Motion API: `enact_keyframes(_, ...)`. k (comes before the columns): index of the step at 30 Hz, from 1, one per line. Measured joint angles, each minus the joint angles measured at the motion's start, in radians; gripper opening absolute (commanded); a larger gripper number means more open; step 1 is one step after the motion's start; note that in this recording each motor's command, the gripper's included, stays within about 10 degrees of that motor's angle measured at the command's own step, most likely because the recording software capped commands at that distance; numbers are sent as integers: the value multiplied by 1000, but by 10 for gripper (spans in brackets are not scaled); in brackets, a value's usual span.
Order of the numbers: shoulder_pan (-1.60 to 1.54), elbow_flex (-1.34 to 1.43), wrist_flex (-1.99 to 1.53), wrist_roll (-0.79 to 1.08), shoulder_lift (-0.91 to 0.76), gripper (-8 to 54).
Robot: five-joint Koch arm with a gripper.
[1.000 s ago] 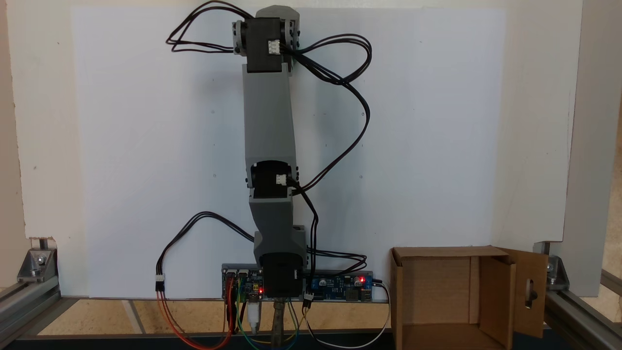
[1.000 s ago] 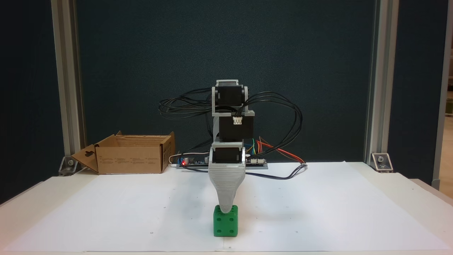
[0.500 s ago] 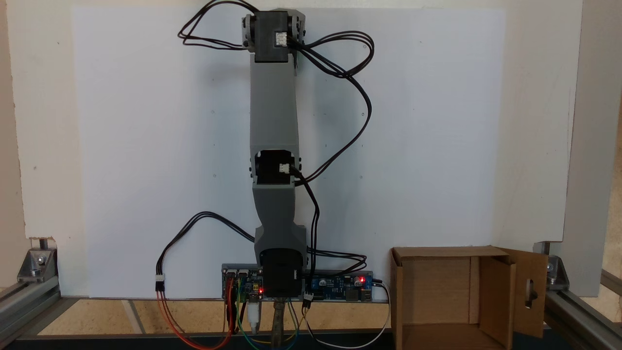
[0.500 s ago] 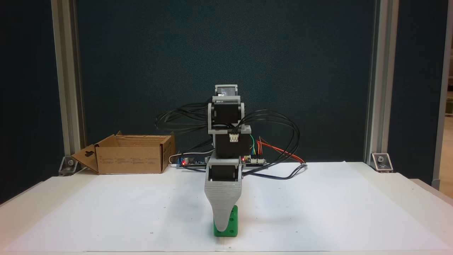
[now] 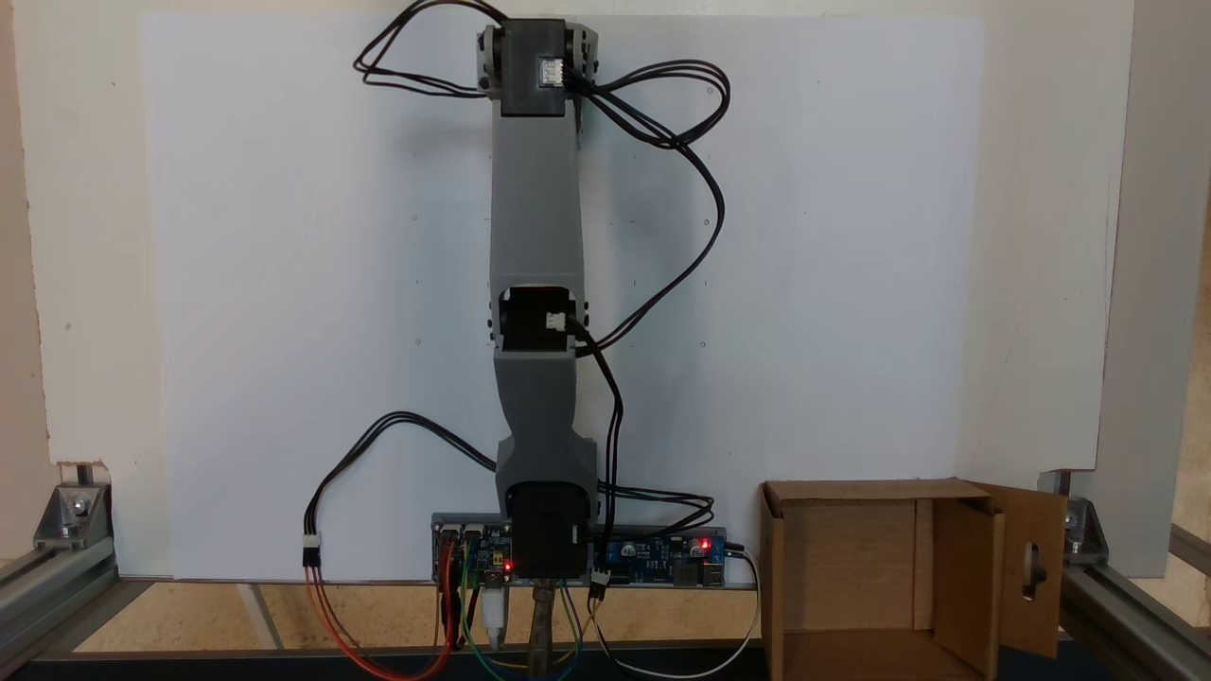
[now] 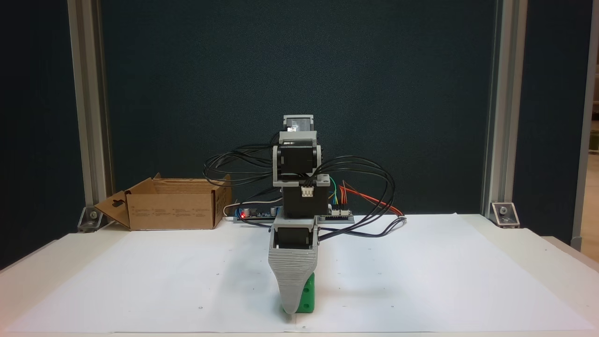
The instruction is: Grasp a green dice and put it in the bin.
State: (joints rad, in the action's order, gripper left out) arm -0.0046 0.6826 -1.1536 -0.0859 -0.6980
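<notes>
The hand (image 6: 291, 309) is down at the surface (image 6: 421, 281), its front finger covering most of the green dice (image 6: 306, 296) right behind it; whether it is clamped cannot be told.

Bright green dice (image 6: 306, 295); brown cardboard bin (image 6: 173, 204) — grey ribbed arm (image 6: 294, 271) on white paper (image 6: 421, 271).

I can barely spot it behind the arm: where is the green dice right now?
In a fixed view the green dice sits on the white paper at bottom centre, half hidden behind the grey gripper.
</notes>
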Motion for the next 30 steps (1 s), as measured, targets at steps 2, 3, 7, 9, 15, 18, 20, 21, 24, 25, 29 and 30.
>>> enact_keyframes(2,2,0,2,0,8,422)
enact_keyframes(3,0,0,2,0,9,420)
enact_keyframes(7,3,0,9,0,9,415)
enact_keyframes(9,3,0,9,0,11,413)
enact_keyframes(15,5,0,9,0,15,365)
enact_keyframes(18,5,0,15,0,15,364)
enact_keyframes(20,5,0,15,0,20,335)
enact_keyframes(21,5,0,15,0,20,316)
enact_keyframes(24,3,0,17,0,20,308)
enact_keyframes(25,3,0,17,0,20,308)
enact_keyframes(29,0,0,17,-2,20,308)
enact_keyframes(30,-2,0,17,-6,20,280)
